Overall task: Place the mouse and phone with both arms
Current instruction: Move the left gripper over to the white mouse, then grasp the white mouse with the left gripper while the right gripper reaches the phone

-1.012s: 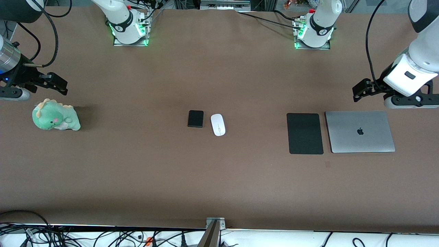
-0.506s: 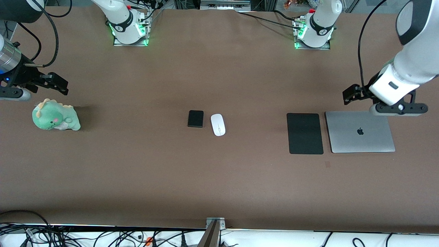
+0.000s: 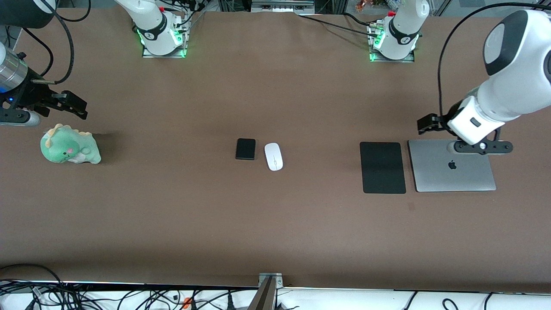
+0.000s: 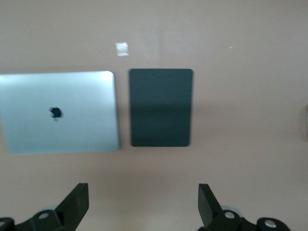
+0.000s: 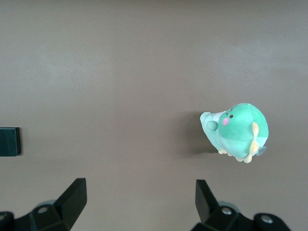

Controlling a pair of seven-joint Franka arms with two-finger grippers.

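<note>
Likely slippery, the glossy mouse [image 3: 273, 156] suits a grip across its sides; left gripper [image 4: 142, 204] and right gripper [image 5: 137, 202] are spread, empty.

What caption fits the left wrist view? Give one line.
Open left gripper above a bare table, facing a closed laptop beside a black mat.

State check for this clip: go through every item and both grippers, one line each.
mouse: flat on table, untouched, beside phone.
phone: flat, untouched.
laptop: lid closed.
black mat: flat, bare, beside laptop.
plush dinosaur: on table, ungripped.
left gripper: open, empty, over table by laptop.
right gripper: open, empty, near dinosaur.
</note>
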